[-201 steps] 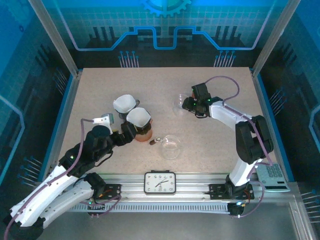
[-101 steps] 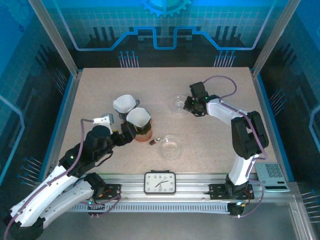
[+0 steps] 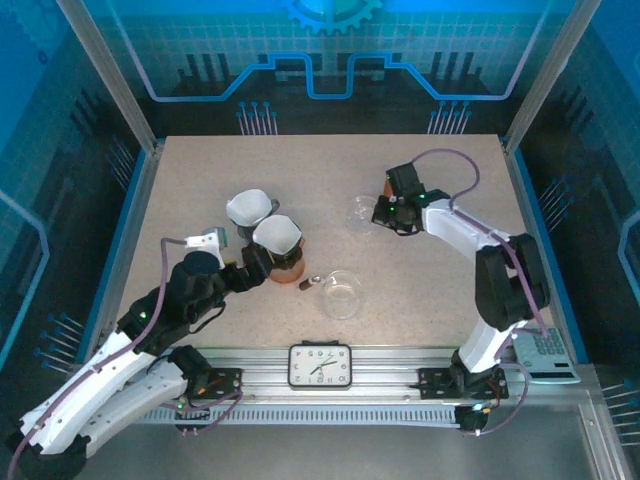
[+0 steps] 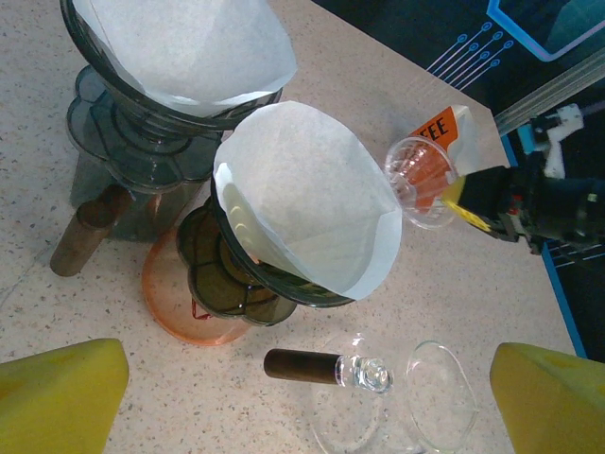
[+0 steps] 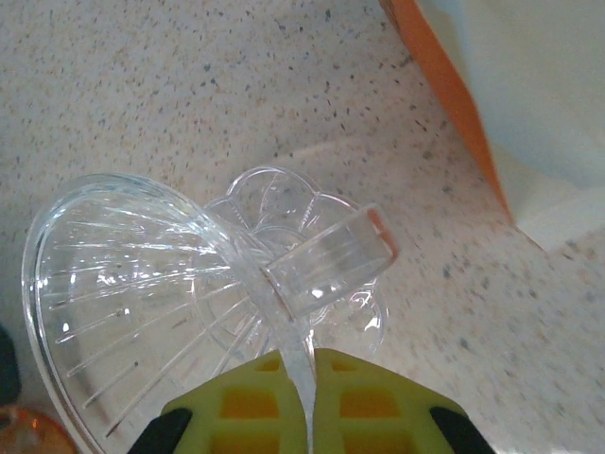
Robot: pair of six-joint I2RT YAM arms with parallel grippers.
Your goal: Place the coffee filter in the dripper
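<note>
The table (image 3: pixel 200 190) is sandy beige with tiny dark specks. The near coffee filter (image 4: pixel 302 194) and the far coffee filter (image 4: pixel 180 43) are plain white. The near dripper (image 4: pixel 236 284) is smoky dark glass on an orange base (image 4: pixel 175 307). The clear dripper (image 5: pixel 142 255) has thin fanning lines. The right gripper (image 5: pixel 307 374) has yellow jaws with a square grid

Rear filter (image 4: pixel 180 47) cropped at top, clear dripper (image 5: pixel 142 274) cut off below, orange-edged packet (image 5: pixel 529 95) cut off right

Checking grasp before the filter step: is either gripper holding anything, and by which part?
Right gripper is shut on the clear dripper, pinching the thin wall of its cone at the rim. Left gripper is open, holding nothing.
</note>
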